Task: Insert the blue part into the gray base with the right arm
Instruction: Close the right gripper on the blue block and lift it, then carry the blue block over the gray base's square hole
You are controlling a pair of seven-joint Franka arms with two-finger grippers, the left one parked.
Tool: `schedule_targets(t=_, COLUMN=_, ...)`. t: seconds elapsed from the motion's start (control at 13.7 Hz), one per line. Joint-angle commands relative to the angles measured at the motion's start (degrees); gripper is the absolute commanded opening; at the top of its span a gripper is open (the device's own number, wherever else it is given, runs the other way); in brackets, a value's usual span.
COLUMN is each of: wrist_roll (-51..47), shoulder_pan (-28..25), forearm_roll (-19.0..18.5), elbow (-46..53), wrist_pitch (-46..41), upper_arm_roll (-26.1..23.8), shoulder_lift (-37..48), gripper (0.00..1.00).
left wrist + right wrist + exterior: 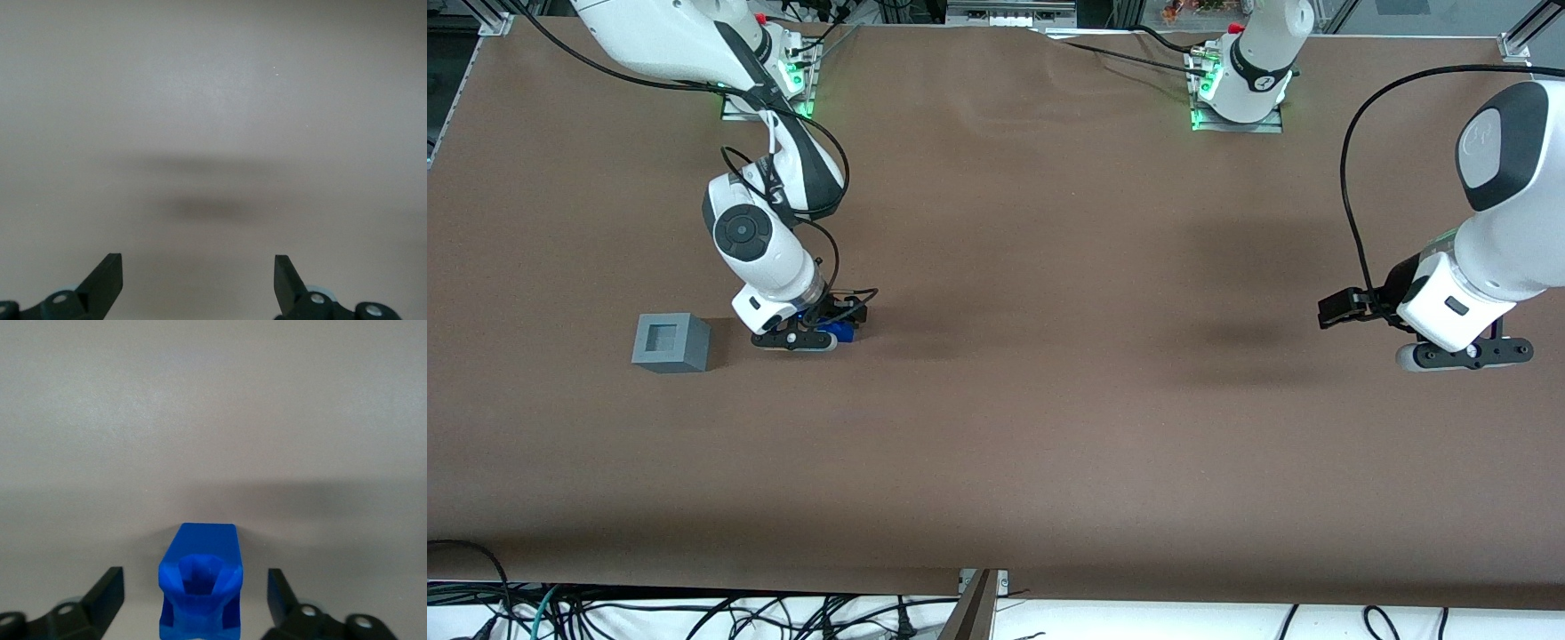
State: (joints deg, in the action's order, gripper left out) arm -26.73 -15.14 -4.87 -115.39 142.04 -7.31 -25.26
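Blue part [199,583] sits on the table between the gripper's [195,597] wide-open fingers, neither touching it; its lower edge is cut off. From the front the gripper [807,339] mostly hides it. Gray base [671,342] stands just beside, on brown table [1049,427]. Cables trail below the table edge.

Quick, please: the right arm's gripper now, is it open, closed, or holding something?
Right gripper: open, holding nothing; it is low over the table, its fingers either side of the blue part, not touching.
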Motion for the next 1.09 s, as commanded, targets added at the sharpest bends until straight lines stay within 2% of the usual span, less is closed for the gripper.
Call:
schedule_targets(t=0.0, wrist_roll=-1.39, shoulder_pan=-0.15, forearm_roll=-1.1, elbow=-1.07, wrist_pitch=1.74, upper_arm_roll=0.02, shoulder_lift=-0.23, gripper=0.78)
schedule_targets(t=0.51, wrist_roll=-1.39, shoulder_pan=-0.06, forearm_roll=-1.02, elbow=-1.16, wrist_pitch=1.83, upper_arm_roll=0.1, shoulder_lift=-0.23, gripper=0.46)
schedule_targets(t=0.73, wrist_roll=-0.87, shoulder_pan=-0.06, forearm_roll=-1.02, elbow=-0.72, wrist_pitch=1.31, upper_arm_roll=0.1, shoulder_lift=0.65, gripper=0.43)
schedule_targets(t=1.02, wrist_roll=0.45, shoulder_pan=0.2, forearm_roll=-1.1, elbow=0.6, wrist_pitch=-6.5, upper_arm_roll=0.28, shoulder_lift=5.47, gripper=0.43)
